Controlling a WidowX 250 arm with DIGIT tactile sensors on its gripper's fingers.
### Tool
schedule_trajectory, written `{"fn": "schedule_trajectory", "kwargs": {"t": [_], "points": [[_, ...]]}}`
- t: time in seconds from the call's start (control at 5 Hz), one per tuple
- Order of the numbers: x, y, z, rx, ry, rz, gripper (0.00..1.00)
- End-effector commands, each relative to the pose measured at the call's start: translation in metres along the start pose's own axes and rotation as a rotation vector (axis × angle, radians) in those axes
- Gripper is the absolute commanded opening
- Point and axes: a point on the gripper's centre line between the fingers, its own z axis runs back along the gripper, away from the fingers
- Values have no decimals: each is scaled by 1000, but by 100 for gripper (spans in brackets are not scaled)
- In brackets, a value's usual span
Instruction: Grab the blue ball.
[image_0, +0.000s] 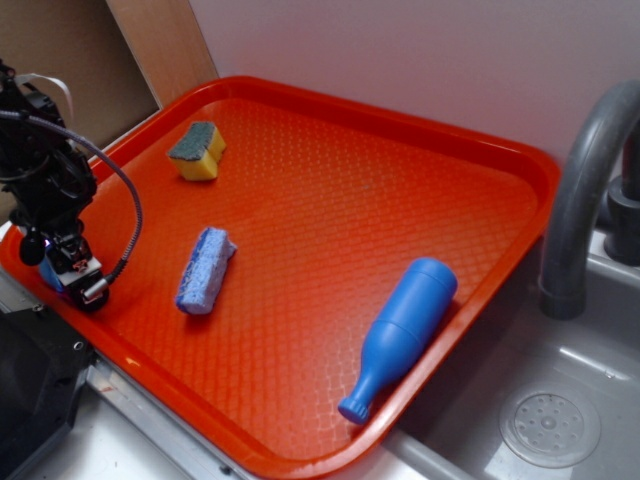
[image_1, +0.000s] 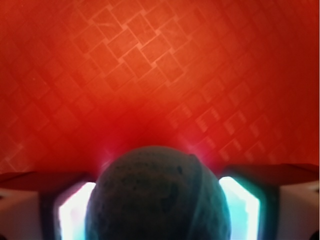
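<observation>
Setting: a pale wall behind a red tray (image_0: 330, 200) with a diamond-patterned floor, set beside a grey sink (image_0: 560, 400) with a curved grey tap (image_0: 585, 190); the white desk (image_0: 130, 440) shows along the tray's near edge
End effector (image_0: 68, 275): a black arm with a looping cable, lowered over the tray's left edge in the exterior view; in the wrist view its two fingers (image_1: 70, 210) stand either side of a dark round shape and appear to touch it, so it is closed partway and seems to hold the ball
Blue ball (image_1: 157, 197): between the fingers, filling the bottom middle of the wrist view, rounded and speckled, dark in the shadow; in the exterior view only a sliver of blue shows at the tip of the end effector, against the tray's left rim; whether it rests on the tray or is lifted clear, I cannot tell
Blue scrubby sponge (image_0: 205, 270): oblong, lying flat on the tray, near the end effector toward the tray's middle, apart from it
Yellow sponge (image_0: 197, 151): with a dark green top, farther back toward the wall from the end effector, well apart
Blue bottle (image_0: 400, 335): lying on its side across the tray from the end effector, against the rim next to the sink, cap pointing to the near edge
</observation>
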Motion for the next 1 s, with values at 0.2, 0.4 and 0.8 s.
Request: {"fn": "schedule_trajectory", "kwargs": {"t": [0.2, 0.4, 0.8], "points": [[19, 11, 133, 1, -190, 206, 0], [43, 11, 187, -12, -272, 249, 0], [62, 6, 229, -17, -300, 248, 0]]}}
